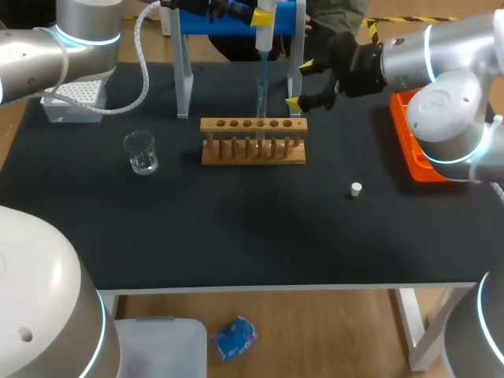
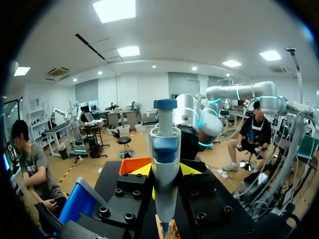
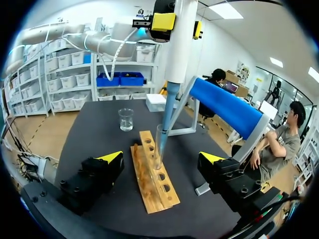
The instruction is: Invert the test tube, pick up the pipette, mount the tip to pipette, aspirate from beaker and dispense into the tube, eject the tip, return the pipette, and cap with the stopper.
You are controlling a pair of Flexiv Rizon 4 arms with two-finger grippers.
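Matte black worktop (image 1: 236, 236), flat and broad. Smooth silver-grey left arm (image 1: 31, 63) and right arm (image 1: 449, 47), rounded at the joints. At the back, a blue cylindrical bar (image 1: 228, 24) on grey legs. At the right edge, an orange plastic tray (image 1: 409, 150). Mid-worktop, a pale wooden rack (image 1: 253, 142) with a row of round holes. White tip box (image 1: 75, 98) beside the left arm. Left jaws clamped on the white, blue-banded pipette (image 2: 164, 149), held upright, its slim tip dipping into the clear glass test tube (image 3: 158, 147) standing in the rack. Right jaws spread wide near the rack's right end, gripping nothing. Clear cylindrical beaker (image 1: 141, 152) left of the rack. Small white stopper (image 1: 356, 189) on the worktop, well apart to the rack's right.
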